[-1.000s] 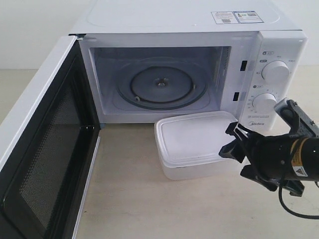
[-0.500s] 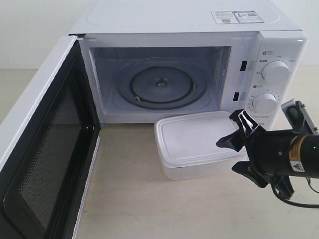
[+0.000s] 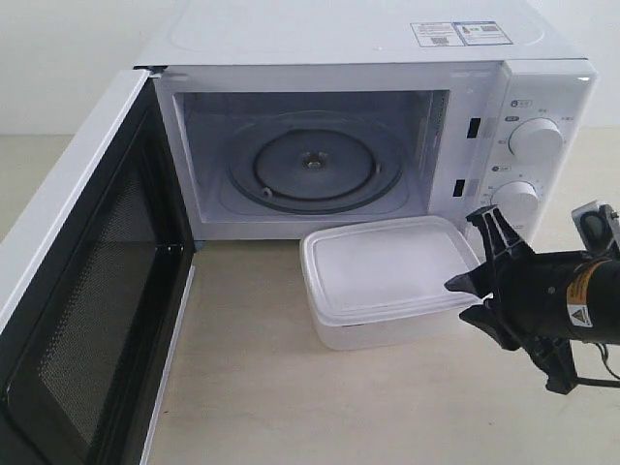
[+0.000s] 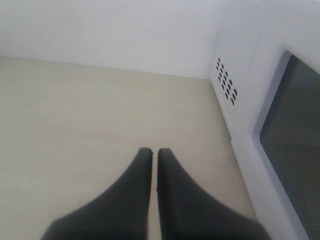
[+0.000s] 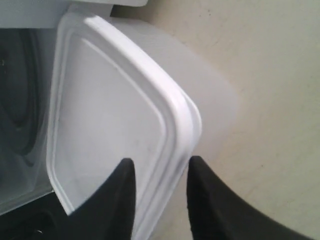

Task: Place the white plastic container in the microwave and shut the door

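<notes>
The white plastic container (image 3: 383, 271) sits lidded on the table just in front of the microwave (image 3: 339, 34), below the right part of its opening. The door (image 3: 87, 291) is swung wide open at the left, so the glass turntable (image 3: 312, 165) shows. My right gripper (image 3: 468, 250) is open at the container's right end. In the right wrist view the container's (image 5: 115, 100) lid rim runs between that gripper's (image 5: 161, 162) two fingers, with gaps on both sides. My left gripper (image 4: 154, 151) is shut on nothing above bare table, beside the door's outer face (image 4: 290, 140). It is outside the exterior view.
Two round dials (image 3: 535, 139) sit on the microwave's right panel, close above my right arm. Vent holes (image 4: 226, 87) mark the microwave's left side. The open door takes up the left front of the table (image 3: 252, 387).
My right gripper has rolled and shifted right, from over the container's right part to its right edge. The container, the door and the microwave have not moved.
</notes>
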Controlling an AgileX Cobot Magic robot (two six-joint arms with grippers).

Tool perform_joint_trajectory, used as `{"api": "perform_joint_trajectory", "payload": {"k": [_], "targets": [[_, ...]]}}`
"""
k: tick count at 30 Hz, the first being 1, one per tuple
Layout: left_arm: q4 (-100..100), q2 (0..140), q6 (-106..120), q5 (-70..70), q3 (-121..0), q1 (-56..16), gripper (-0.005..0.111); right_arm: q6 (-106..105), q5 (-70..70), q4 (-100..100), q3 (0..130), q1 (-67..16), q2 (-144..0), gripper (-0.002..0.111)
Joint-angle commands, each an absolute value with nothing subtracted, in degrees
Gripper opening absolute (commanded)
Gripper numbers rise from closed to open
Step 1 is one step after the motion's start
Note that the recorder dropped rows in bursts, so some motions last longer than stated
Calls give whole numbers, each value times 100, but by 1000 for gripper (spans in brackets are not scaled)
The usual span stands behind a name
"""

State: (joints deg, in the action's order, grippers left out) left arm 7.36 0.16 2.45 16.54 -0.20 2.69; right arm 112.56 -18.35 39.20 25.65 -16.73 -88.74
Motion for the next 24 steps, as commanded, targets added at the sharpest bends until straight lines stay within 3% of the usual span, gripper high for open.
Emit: {"api": "perform_joint_trajectory", "payload": {"k": [1,14,15,17,24], "targets": [[702,0,266,1646,0,282,4,11193,-1589,3788,2535,-1652,-8874,19],[702,0,266,1646,0,282,4,10697,-1327,3775,2535,-1652,-8874,18],[702,0,266,1646,0,282,4,10697,-1312,3775,2535,-1652,-8874,16],[702,0,266,1646,0,282,4,10556,-1302,3775,2535,-1652,-8874,0],[702,0,266,1646,0,282,4,9497,-1254,4101,2535,-1652,-8874,0]]}}
